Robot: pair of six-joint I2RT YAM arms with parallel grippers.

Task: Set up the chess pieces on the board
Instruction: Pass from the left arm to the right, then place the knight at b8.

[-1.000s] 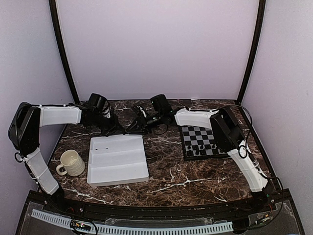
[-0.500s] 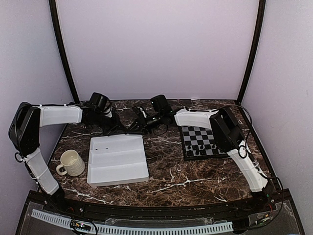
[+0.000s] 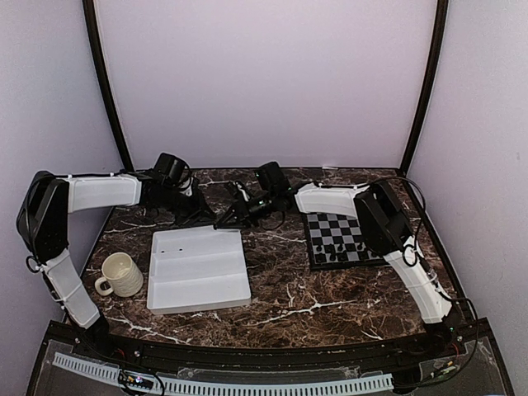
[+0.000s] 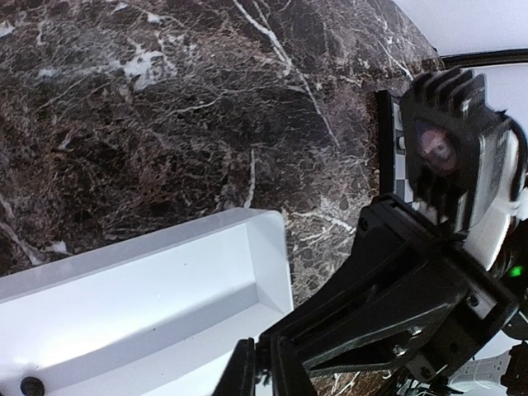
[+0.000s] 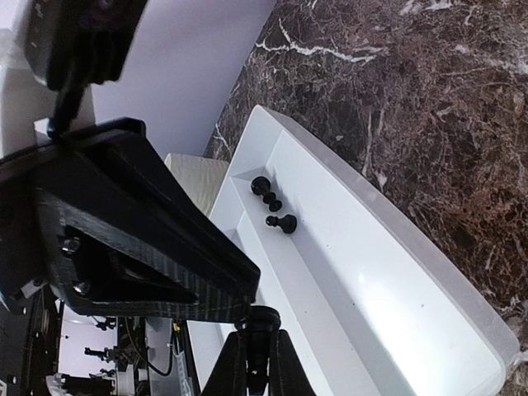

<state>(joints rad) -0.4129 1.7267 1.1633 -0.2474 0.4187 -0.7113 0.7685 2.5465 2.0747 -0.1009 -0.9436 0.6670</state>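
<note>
Both grippers meet just above the back right corner of the white tray (image 3: 198, 268). My right gripper (image 5: 257, 356) is shut on a small black chess piece (image 5: 262, 328), whose top touches the tip of my left gripper (image 5: 241, 299). In the left wrist view my left gripper (image 4: 262, 373) has its fingers almost together. Loose black pieces (image 5: 272, 206) lie in the tray's far corner. The board (image 3: 338, 238) lies to the right, with a row of black pieces (image 3: 334, 250) near its front edge.
A cream mug (image 3: 120, 275) stands left of the tray. The right arm's forearm crosses above the back of the board. The table is dark marble with white veins, walled by pale panels behind and on both sides.
My right gripper has closed its fingers onto the black piece held at my left gripper's tip. My left wrist has risen slightly and my right wrist has sunk slightly.
</note>
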